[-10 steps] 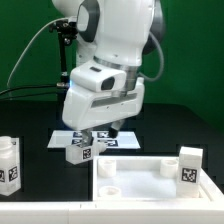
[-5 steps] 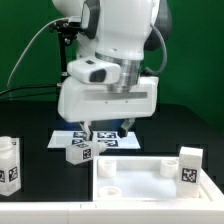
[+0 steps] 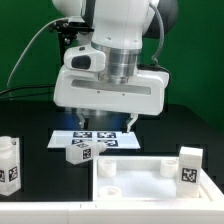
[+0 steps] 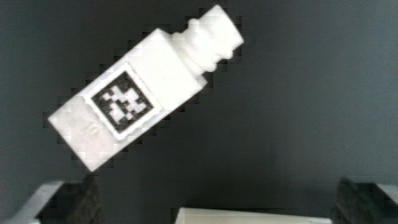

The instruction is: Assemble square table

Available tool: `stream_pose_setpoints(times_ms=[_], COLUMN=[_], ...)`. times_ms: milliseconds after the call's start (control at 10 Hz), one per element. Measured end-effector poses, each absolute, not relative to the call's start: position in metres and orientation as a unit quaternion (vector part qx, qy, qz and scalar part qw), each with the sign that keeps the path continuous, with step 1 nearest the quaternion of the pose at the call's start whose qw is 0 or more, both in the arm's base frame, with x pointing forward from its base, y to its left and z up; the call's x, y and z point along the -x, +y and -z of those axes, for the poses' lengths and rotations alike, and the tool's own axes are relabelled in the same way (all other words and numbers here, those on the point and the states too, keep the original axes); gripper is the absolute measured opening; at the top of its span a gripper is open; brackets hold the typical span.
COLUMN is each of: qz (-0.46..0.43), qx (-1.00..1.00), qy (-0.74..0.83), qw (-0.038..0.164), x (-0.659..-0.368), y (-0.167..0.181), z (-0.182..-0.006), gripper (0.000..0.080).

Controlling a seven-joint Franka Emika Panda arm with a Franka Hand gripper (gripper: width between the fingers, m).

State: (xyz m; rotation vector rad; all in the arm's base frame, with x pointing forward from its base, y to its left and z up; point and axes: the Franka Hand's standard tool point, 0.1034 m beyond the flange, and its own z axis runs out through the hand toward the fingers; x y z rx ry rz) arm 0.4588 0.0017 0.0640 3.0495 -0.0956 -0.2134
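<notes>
The square tabletop slab (image 3: 150, 180), white with a raised rim and round corner sockets, lies at the front right of the exterior view. One white leg (image 3: 80, 151) with a tag lies on the table in front of the marker board (image 3: 100, 138). A second leg (image 3: 8, 165) stands at the far left, and a third (image 3: 190, 167) stands at the slab's right side. My gripper (image 3: 106, 128) hangs open and empty above the marker board, behind the lying leg. In the wrist view the lying leg (image 4: 143, 90) runs diagonally, well apart from my gripper (image 4: 222, 210).
The table is black, with a green wall behind it. A black cable hangs at the exterior view's left behind the arm. A flat white corner (image 4: 267, 214) shows between the fingers in the wrist view; I cannot tell what it belongs to.
The wrist has turned, so the hand now faces the exterior camera squarely. It has shifted slightly toward that view's right. The legs and slab have not moved.
</notes>
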Motion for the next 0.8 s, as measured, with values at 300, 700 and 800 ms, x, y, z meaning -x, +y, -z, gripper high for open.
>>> stream_pose_setpoints(times_ms=[300, 700, 800], qz=[0.093, 0.116, 0.119], qx=[-0.974, -0.919, -0.903], qy=[-0.207, -0.373, -0.41], qw=[-0.02, -0.048, -0.046], x=[-0.473, -0.473, -0.473], y=[-0.03, -0.035, -0.034], z=[-0.06, -0.057, -0.057], gripper=[0.0648, 0.0648, 0.0648])
